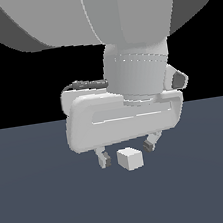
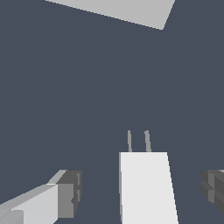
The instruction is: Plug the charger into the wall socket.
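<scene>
The charger (image 1: pixel 129 158) is a small off-white cube resting on the dark floor. In the wrist view the charger (image 2: pixel 146 188) shows two thin prongs (image 2: pixel 138 141) sticking out of one end. My gripper (image 1: pixel 127 153) hangs just over it and is open. One finger stands on each side of the block, with a gap on both sides. In the wrist view the gripper (image 2: pixel 142 192) straddles the block, its dark pads (image 2: pixel 70 194) well apart from it. The wall socket (image 2: pixel 118 9) appears as a pale slab some way beyond the prongs. The exterior view does not show it.
The dark blue-grey floor (image 1: pixel 52 208) spreads around the charger. The arm's large pale body (image 1: pixel 119 11) fills the upper part of the exterior view and blocks what lies behind it.
</scene>
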Robot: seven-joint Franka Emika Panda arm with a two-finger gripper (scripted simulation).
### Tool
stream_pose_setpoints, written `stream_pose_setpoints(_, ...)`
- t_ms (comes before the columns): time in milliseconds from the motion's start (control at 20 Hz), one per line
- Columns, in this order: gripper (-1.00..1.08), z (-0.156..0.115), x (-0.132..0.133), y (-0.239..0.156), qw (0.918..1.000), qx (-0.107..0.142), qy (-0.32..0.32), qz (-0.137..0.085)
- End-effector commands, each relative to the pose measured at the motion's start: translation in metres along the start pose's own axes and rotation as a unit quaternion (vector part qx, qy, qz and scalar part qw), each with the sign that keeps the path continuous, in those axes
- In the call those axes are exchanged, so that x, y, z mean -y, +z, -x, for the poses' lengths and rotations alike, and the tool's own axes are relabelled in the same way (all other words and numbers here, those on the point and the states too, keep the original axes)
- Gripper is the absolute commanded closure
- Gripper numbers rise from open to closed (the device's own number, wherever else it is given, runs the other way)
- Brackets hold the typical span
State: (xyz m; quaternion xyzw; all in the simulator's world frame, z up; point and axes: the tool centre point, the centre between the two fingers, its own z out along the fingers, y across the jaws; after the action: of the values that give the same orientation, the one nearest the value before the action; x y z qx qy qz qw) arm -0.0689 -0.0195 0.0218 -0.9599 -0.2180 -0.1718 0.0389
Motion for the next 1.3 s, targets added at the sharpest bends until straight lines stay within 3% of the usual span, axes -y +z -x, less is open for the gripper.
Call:
stream_pose_setpoints(0,-0.92,0.002,0.000,0.006,1.0000,0.000,0.000,0.000)
stream_pose_setpoints(200,-0.92,0.003,0.000,0.010,1.0000,-0.001,-0.001,0.000)
stream_pose_setpoints(250,1.08,0.003,0.000,0.010,1.0000,-0.001,-0.001,0.000)
stream_pose_setpoints(1250,1.08,-0.007,0.011,-0.001,0.9996,-0.002,0.025,0.009)
